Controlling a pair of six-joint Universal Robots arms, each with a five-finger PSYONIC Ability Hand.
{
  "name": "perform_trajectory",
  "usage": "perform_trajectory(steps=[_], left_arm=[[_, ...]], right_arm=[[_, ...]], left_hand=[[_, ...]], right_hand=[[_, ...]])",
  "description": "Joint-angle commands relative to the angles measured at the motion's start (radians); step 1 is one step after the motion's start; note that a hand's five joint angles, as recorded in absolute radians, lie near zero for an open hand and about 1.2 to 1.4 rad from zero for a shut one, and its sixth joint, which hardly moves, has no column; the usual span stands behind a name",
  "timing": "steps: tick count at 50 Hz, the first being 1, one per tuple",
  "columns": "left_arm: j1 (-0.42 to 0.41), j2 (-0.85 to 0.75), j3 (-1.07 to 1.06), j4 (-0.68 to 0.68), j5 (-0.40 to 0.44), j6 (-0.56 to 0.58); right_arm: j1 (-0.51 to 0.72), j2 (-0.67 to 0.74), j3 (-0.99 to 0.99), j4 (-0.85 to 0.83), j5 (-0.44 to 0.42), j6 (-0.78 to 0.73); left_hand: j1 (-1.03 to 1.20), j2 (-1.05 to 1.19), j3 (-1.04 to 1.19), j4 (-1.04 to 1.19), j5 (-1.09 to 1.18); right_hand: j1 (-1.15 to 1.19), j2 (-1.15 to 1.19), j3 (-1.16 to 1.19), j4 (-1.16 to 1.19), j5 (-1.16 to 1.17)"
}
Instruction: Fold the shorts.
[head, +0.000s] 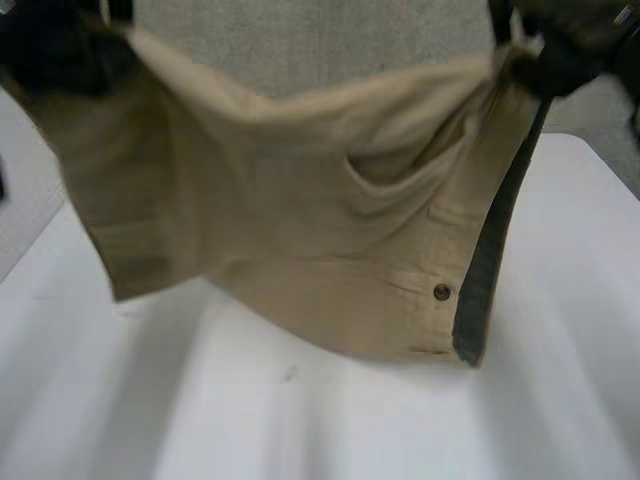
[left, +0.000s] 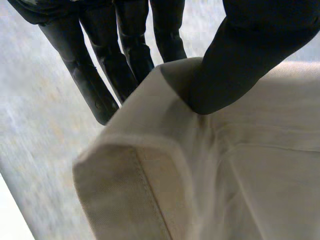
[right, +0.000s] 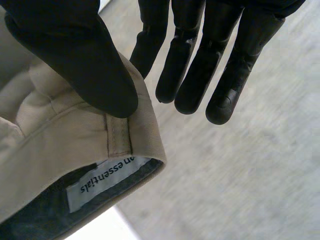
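Hanging above the white table (head: 320, 420), the beige shorts (head: 300, 220) stretch between both hands. The left hand (left: 240, 55) pinches a hemmed corner under its thumb, and the right hand (right: 75, 55) pinches the waistband (right: 142, 135) near the label (right: 105, 177). Both holds look shallow, so a sharp tug could pull the cloth free and drop it crumpled.

Shorts (head: 300, 220) over table (head: 300, 420), between left robot hand (head: 50, 50), right robot hand (head: 570, 50)

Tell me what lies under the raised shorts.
White table shows below the shorts, which the left robot hand and right robot hand pinch aloft; table behind the hanging cloth is covered.
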Motion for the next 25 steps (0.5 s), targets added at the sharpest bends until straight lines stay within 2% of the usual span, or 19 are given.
perform_trajectory(steps=[1,6,9,14,18,20,23,25], left_arm=[[-0.005,-0.001,0.156,-0.071,0.005,-0.010],[0.002,-0.022,0.167,-0.074,0.019,-0.010],[0.018,-0.060,0.165,-0.071,0.034,-0.010],[0.078,-0.258,0.182,-0.069,0.060,-0.009],[0.110,-0.440,0.257,-0.046,0.060,-0.006],[0.122,-0.554,0.344,0.006,0.059,-0.003],[0.142,-0.698,0.502,0.096,0.057,0.000],[0.156,-0.772,0.587,0.145,0.059,0.002]], right_arm=[[-0.003,-0.091,-0.076,0.051,-0.004,0.001],[-0.005,-0.054,-0.095,0.105,-0.009,-0.004],[-0.001,0.038,-0.110,0.135,-0.009,-0.025],[0.011,0.199,-0.124,0.140,0.002,-0.065],[0.012,0.401,-0.205,0.119,0.008,-0.076],[0.012,0.462,-0.254,0.083,0.014,-0.070],[0.020,0.565,-0.354,-0.062,0.052,-0.058],[0.028,0.620,-0.397,-0.233,0.104,-0.047]], left_hand=[[0.254,0.201,0.210,0.203,0.244],[0.254,0.201,0.210,0.203,0.244],[0.254,0.201,0.210,0.203,0.244],[0.254,0.201,0.210,0.203,0.244],[0.254,0.201,0.210,0.203,0.244],[0.254,0.201,0.210,0.203,0.244],[0.254,0.201,0.210,0.203,0.244],[0.254,0.201,0.210,0.203,0.244]], right_hand=[[0.432,0.211,0.217,0.204,0.255],[0.432,0.211,0.217,0.204,0.255],[0.432,0.211,0.217,0.204,0.255],[0.432,0.211,0.217,0.204,0.255],[0.432,0.211,0.217,0.204,0.255],[0.432,0.211,0.217,0.204,0.255],[0.432,0.211,0.217,0.204,0.255],[0.432,0.211,0.217,0.204,0.255]])
